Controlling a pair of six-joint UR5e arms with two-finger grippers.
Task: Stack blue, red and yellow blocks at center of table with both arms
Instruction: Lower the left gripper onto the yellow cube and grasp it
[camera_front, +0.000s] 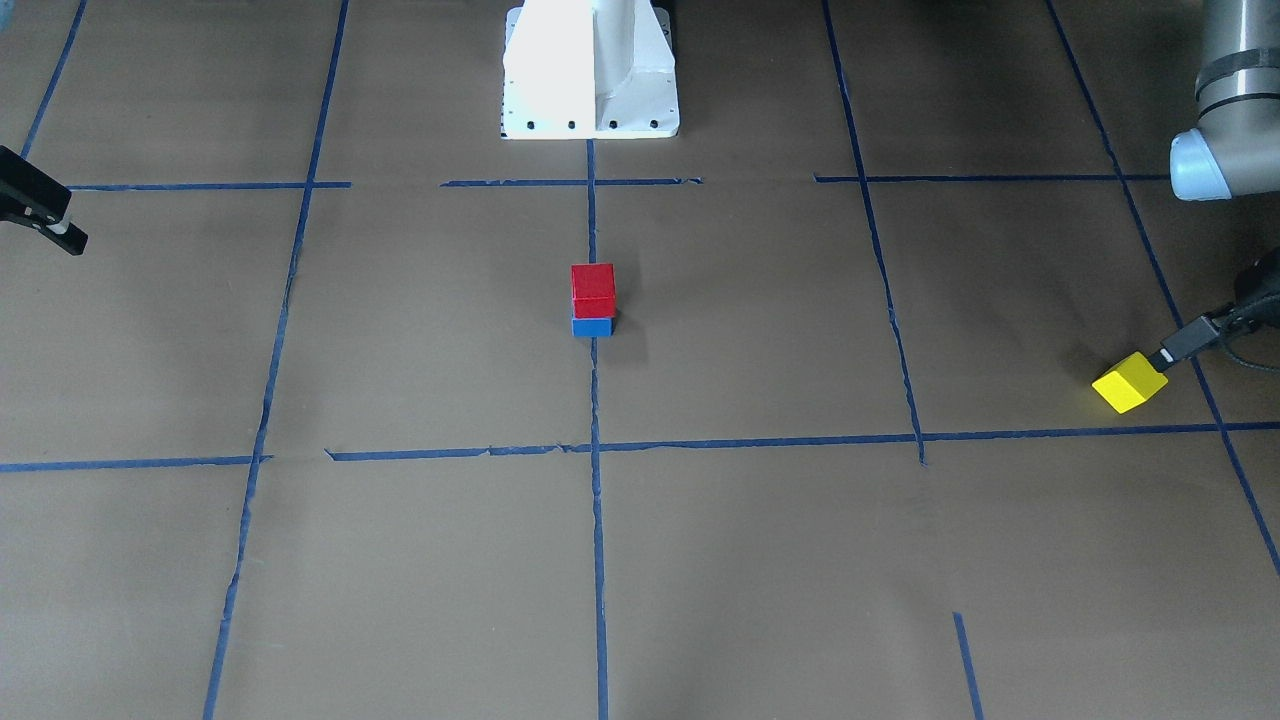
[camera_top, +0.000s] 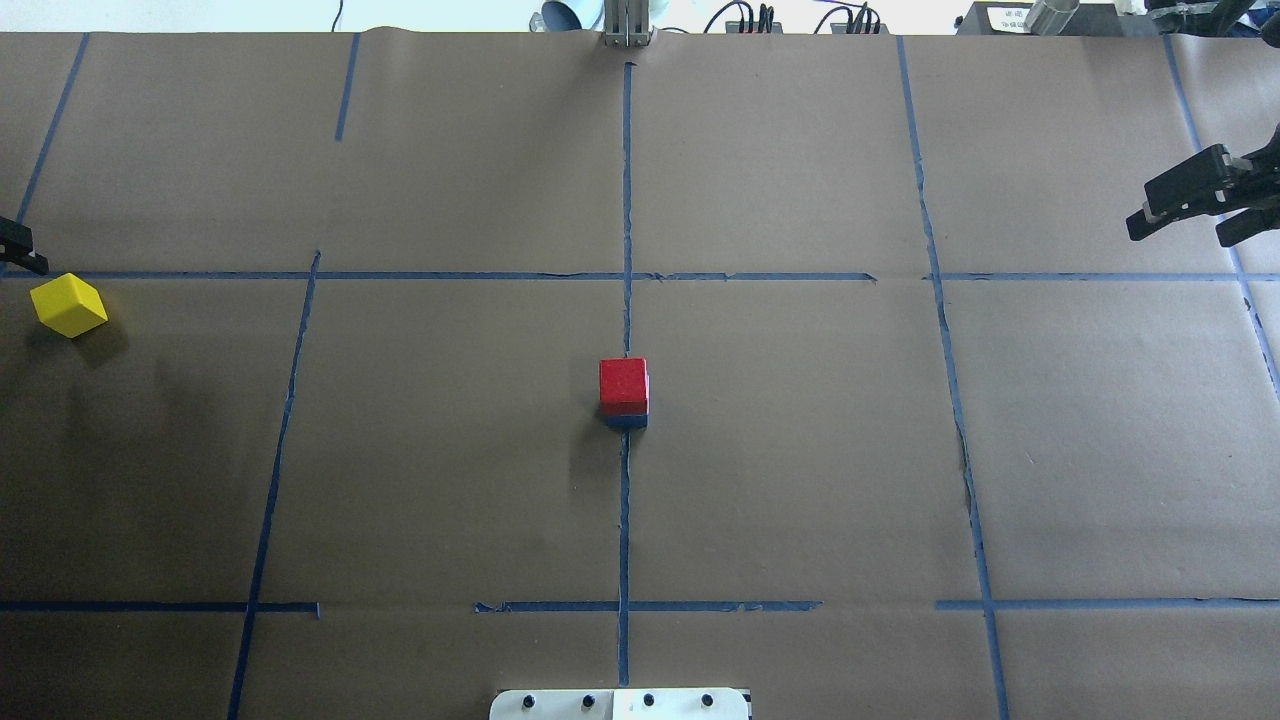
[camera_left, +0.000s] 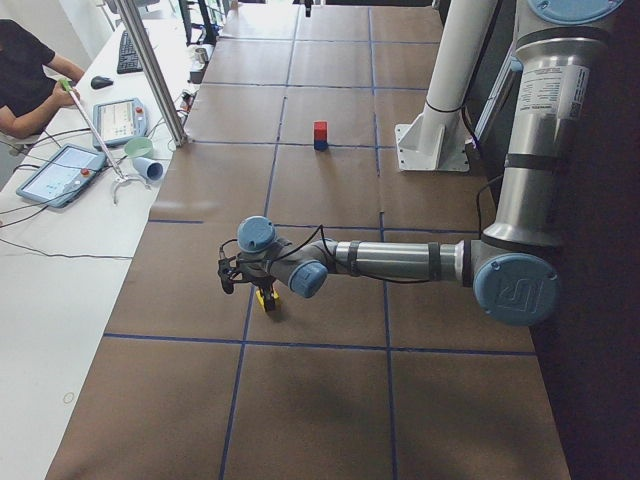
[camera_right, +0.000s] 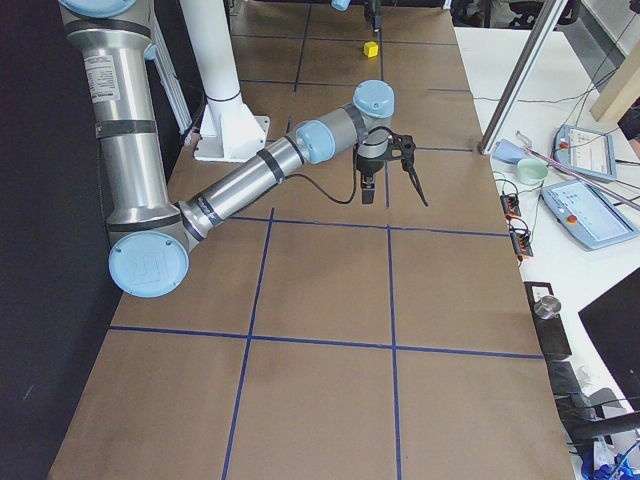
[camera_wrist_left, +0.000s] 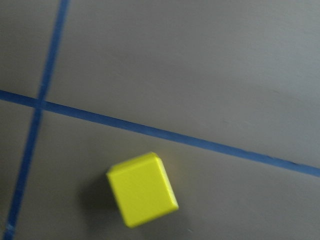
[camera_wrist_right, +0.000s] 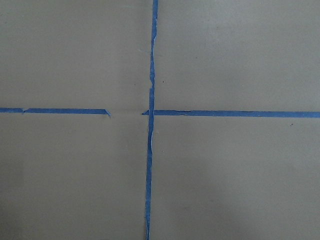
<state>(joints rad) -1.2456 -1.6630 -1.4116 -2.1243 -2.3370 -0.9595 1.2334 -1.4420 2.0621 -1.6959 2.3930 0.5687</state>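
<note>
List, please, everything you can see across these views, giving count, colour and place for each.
red block: one, red, on top of the blue block at the table's centre.
blue block: one, blue, under the red block.
yellow block: one, yellow, alone on the table at the robot's far left.
table: one, brown paper with a blue tape grid.
robot base: one, white, at the table's robot-side edge.
tablets: two, grey, on the white side bench.
operator: one, black shirt, at that bench.
left gripper: one, black, close by the yellow block; jaws unclear.
right gripper: one, black, open and empty, far right.
</note>
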